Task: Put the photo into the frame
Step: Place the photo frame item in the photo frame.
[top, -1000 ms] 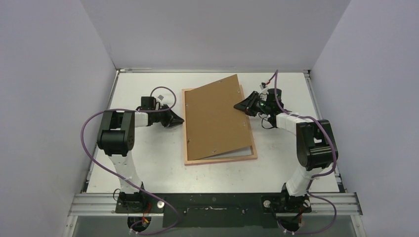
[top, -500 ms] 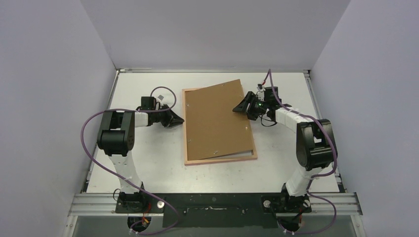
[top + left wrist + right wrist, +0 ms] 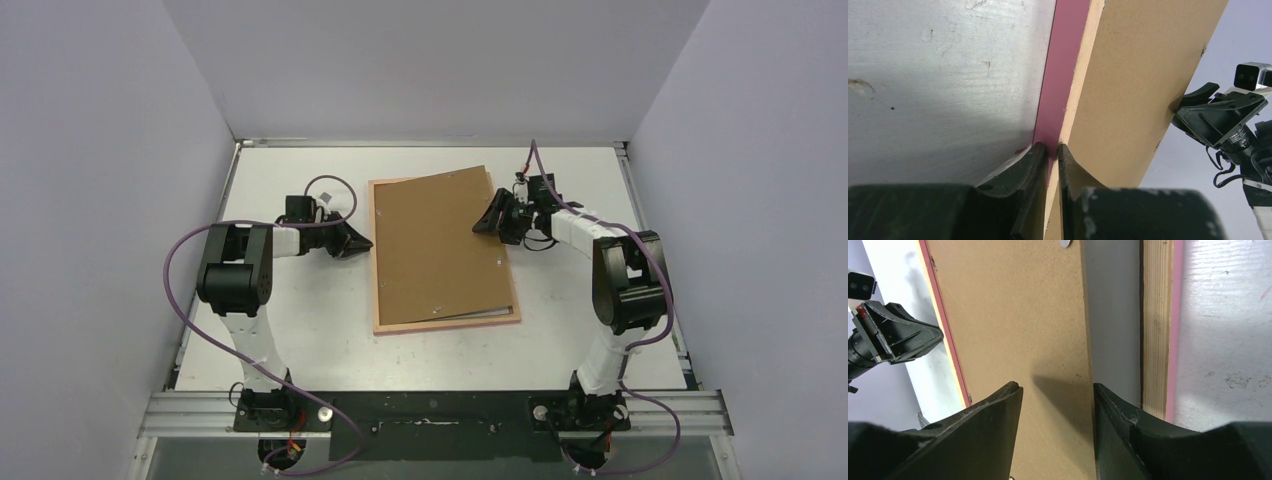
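- Left arm (image 3: 235, 270) and right arm (image 3: 625, 285): white links, chunky black joint housings.
- A purple cable (image 3: 167, 272) loops along each arm.
- Left gripper (image 3: 368, 244) and right gripper (image 3: 477, 225): matte black, fingers tapering to curved tips.
- Small grey camera box (image 3: 1251, 76) on the right wrist.
- Bases (image 3: 262, 405) on a black plate (image 3: 430, 412) with two silver bolts (image 3: 323, 411).

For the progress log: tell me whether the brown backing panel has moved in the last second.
Yes. The backing panel has swung down toward the frame's right rail, lying squarer over it.
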You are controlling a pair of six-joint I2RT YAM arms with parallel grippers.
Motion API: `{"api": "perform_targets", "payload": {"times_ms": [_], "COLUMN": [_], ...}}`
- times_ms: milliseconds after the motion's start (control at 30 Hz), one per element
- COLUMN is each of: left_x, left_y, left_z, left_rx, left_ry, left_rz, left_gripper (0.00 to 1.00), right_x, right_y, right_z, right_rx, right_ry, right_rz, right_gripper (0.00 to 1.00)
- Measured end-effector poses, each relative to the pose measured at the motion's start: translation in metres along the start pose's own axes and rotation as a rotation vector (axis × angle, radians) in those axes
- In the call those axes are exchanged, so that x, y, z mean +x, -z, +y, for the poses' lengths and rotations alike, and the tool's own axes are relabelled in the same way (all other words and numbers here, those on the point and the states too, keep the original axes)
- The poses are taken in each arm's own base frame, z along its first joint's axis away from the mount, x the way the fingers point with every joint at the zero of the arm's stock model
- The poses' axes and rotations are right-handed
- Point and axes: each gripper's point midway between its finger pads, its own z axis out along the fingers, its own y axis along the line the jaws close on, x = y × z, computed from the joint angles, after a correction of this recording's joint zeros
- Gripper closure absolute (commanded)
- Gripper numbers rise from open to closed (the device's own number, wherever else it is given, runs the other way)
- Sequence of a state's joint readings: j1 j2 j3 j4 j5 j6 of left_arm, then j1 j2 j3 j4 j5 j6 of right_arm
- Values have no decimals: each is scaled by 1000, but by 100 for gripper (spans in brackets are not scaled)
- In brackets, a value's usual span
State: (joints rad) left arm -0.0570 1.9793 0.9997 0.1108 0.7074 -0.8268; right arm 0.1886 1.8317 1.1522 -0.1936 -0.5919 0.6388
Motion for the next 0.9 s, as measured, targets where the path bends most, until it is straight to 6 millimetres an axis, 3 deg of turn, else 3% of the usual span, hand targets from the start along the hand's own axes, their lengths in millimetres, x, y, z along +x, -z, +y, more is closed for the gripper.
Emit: {"api": "perform_targets", "payload": {"times_ms": [300,500,900], "left_x": [0,0,0], "left_y": [0,0,0], "left_z": [0,0,0], "left_rx": [0,0,0], "left_ry": [0,0,0], "left_rz": [0,0,0], "left_gripper": [90,90,89], "right_x": [-4,-17,-22], "right_y": [4,13,22], "right_z": [-3,-4,-19], "right_rx": [64,138,249], "right_ry": [40,99,144], "right_rz": [5,-9,-11], "right_gripper": [41,35,34]}}
